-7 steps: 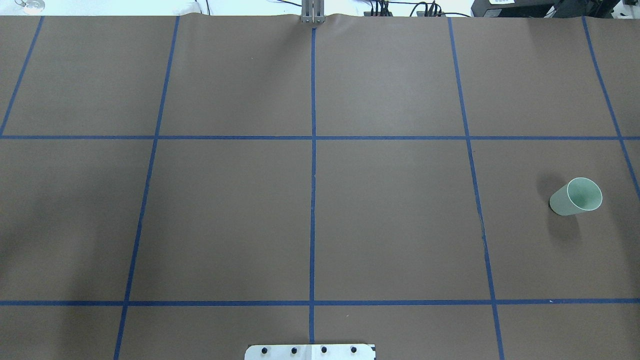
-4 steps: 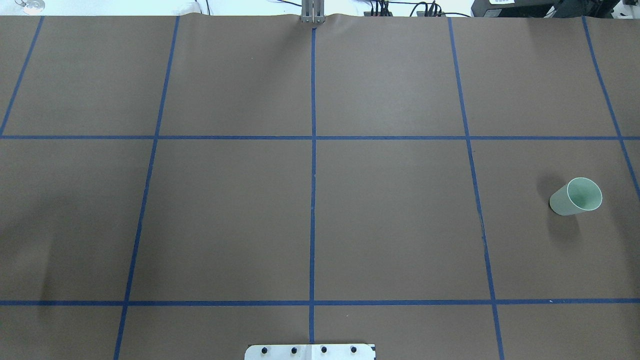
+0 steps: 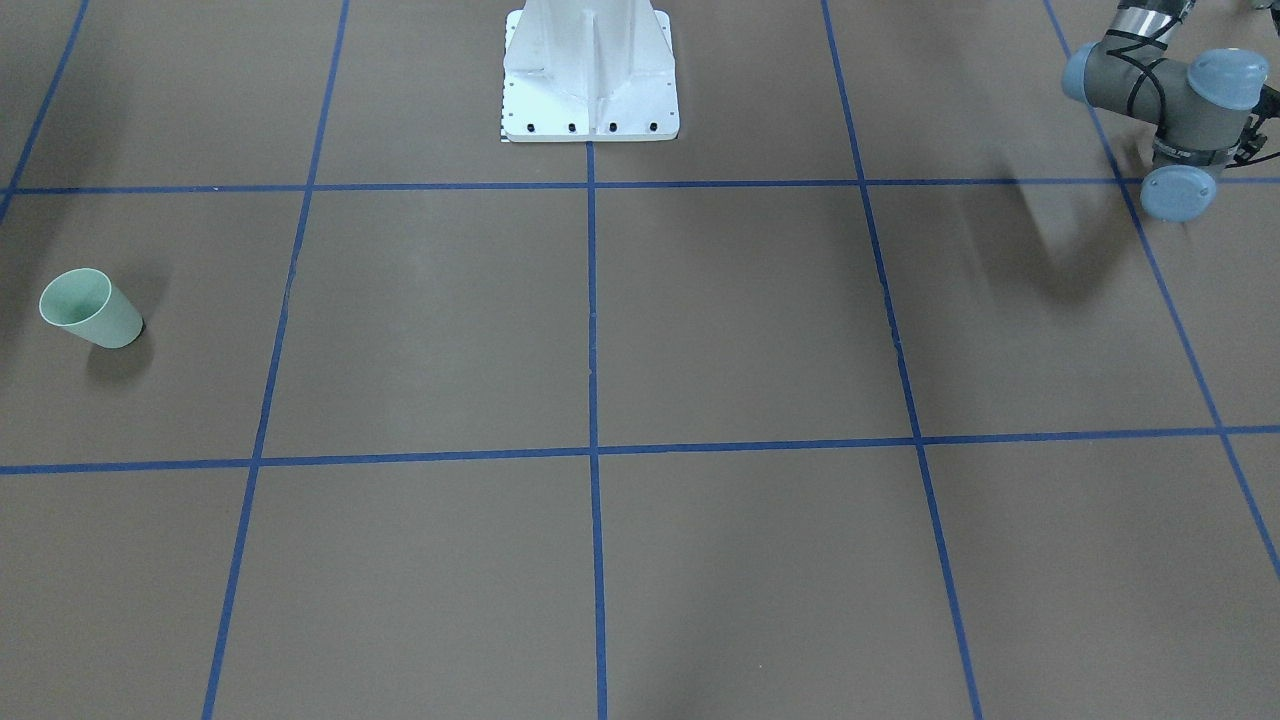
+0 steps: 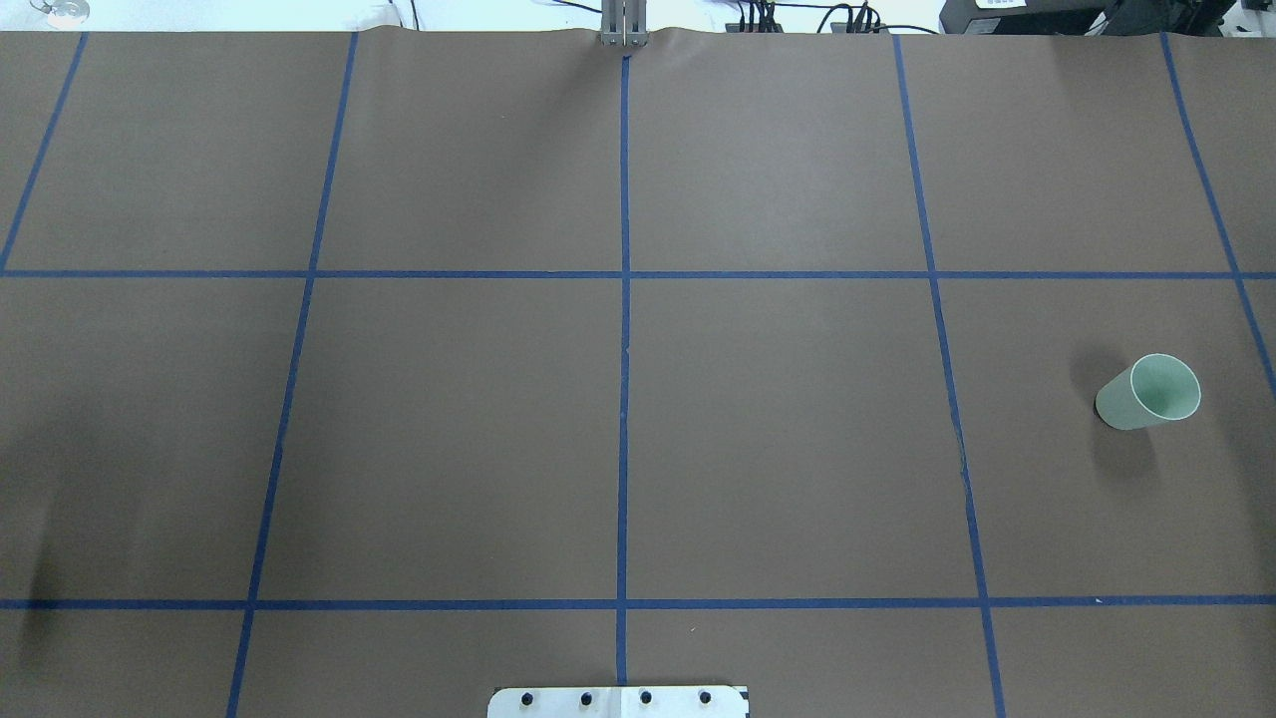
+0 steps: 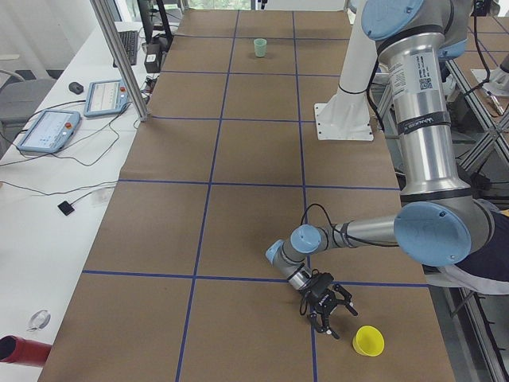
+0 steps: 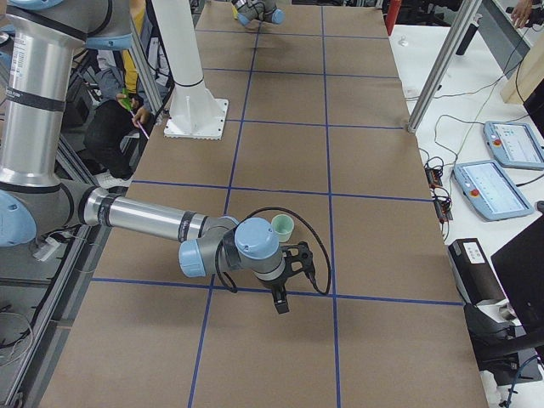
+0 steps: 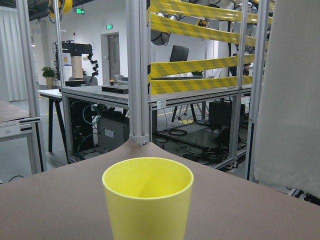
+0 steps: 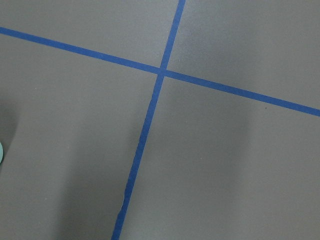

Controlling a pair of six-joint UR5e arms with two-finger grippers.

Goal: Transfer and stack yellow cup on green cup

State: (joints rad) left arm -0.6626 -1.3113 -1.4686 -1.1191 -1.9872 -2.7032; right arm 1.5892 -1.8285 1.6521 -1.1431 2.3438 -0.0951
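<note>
Step in hand, as I read it: left arm lining up on the yellow cup, no grasp yet.

- Yellow cup: upright, mouth up, at the table's left end near the robot-side edge, outside the overhead view. Left wrist camera has it dead centre and close.
- Left gripper: low over the table, just beside the cup, not touching. The fingers stand wide open.
- Green cup: upright, mouth up, near the right end, about midway between the robot-side and far edges. The cups are well apart, nearly the full table length.
- Right gripper: hangs over the right end, empty as far as the side view shows. Finger width: wide open. Its wrist camera looks down on bare table and tape lines.

Next move, my judgement: ease the left gripper forward until the fingers straddle the yellow cup's body, clamp lightly, lift straight up. The wall is tapered and slick, so a grip set too high may slide off. Getting it to the green cup probably needs a handover to the right arm.
</note>
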